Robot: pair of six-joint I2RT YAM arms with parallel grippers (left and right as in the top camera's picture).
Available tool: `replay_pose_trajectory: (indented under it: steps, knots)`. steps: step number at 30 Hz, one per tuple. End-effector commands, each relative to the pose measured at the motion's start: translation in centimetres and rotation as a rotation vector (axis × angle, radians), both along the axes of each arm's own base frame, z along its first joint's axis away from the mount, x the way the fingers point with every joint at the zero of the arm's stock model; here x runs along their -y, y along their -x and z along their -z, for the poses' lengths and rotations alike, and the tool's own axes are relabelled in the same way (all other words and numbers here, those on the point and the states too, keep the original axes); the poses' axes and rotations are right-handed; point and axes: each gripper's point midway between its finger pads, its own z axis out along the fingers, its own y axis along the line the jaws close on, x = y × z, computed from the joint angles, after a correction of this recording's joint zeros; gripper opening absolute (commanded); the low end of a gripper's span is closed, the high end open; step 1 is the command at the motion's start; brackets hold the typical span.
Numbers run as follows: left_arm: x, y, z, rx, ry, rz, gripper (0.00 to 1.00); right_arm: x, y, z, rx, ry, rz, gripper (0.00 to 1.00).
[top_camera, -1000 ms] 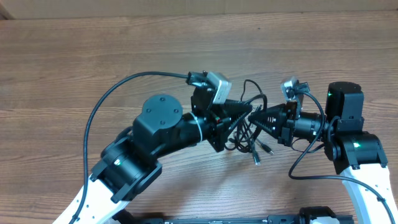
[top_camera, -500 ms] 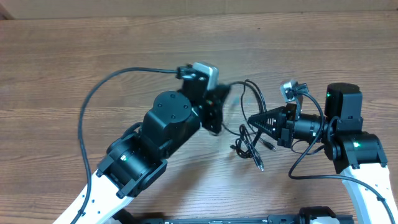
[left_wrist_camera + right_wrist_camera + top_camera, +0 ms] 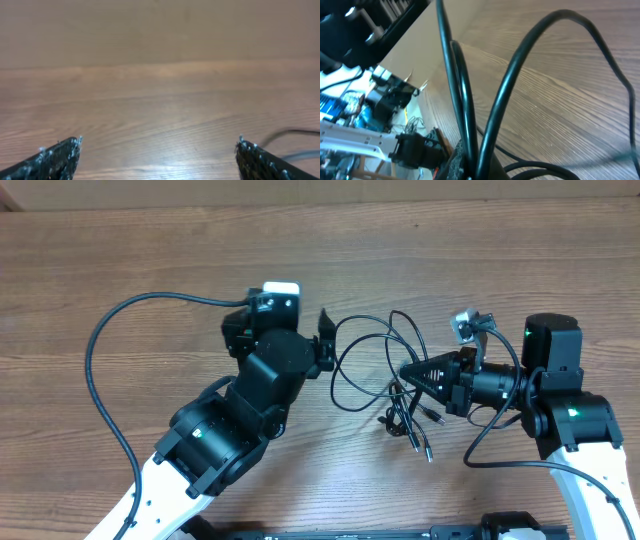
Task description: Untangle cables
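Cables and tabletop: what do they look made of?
The cables look like rubber or PVC-jacketed cord: smooth black sheath with a soft sheen, bending in loose loops. Their plug tips read lighter, probably metal, though too small to be sure. The table shows brown wood grain with a matte, even surface; wood or laminate, cannot tell.

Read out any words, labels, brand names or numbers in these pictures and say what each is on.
None can be read in any view.
The black robot arms, grey camera housing, brown wooden table and thin black cables show no print.
Blurred clutter beyond the table, right wrist view: too unclear to read.
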Motion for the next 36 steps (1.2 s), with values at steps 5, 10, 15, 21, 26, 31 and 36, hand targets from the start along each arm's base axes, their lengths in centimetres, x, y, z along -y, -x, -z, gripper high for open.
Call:
replay_pose_trajectory:
  steps: [5, 10, 15, 21, 26, 31, 36]
  knots:
    - [7.6, 4.7, 0.8, -0.158, 0.137, 0.502, 1.00, 2.0, -3.0, 0.7, -0.149, 0.038, 0.262, 0.04]
    - [10.0, 8.3, 1.4, -0.186, 0.086, 0.796, 1.00, 1.1, -2.7, -0.9, -0.098, -0.023, 0.191, 0.04]
    - [9.7, 8.2, 1.7, -0.192, 0.064, 0.787, 1.00, 0.3, -2.0, -2.0, -0.080, -0.073, 0.119, 0.04]
    - [7.8, 6.0, 3.3, -0.200, -0.035, 0.632, 1.00, -0.8, -0.7, -4.0, -0.027, -0.156, -0.006, 0.04]
    - [6.3, 3.4, 6.0, -0.245, -0.124, 0.468, 1.00, -1.2, 0.1, -5.3, 0.021, -0.198, -0.078, 0.04]
    - [0.2, -1.5, 7.6, -0.197, -0.298, 0.004, 1.00, -1.5, 0.9, -6.0, 0.034, -0.230, -0.135, 0.04]
    - [-2.0, -2.6, 8.2, -0.184, -0.336, -0.162, 1.00, -1.4, 0.6, -5.9, 0.036, -0.221, -0.120, 0.04]
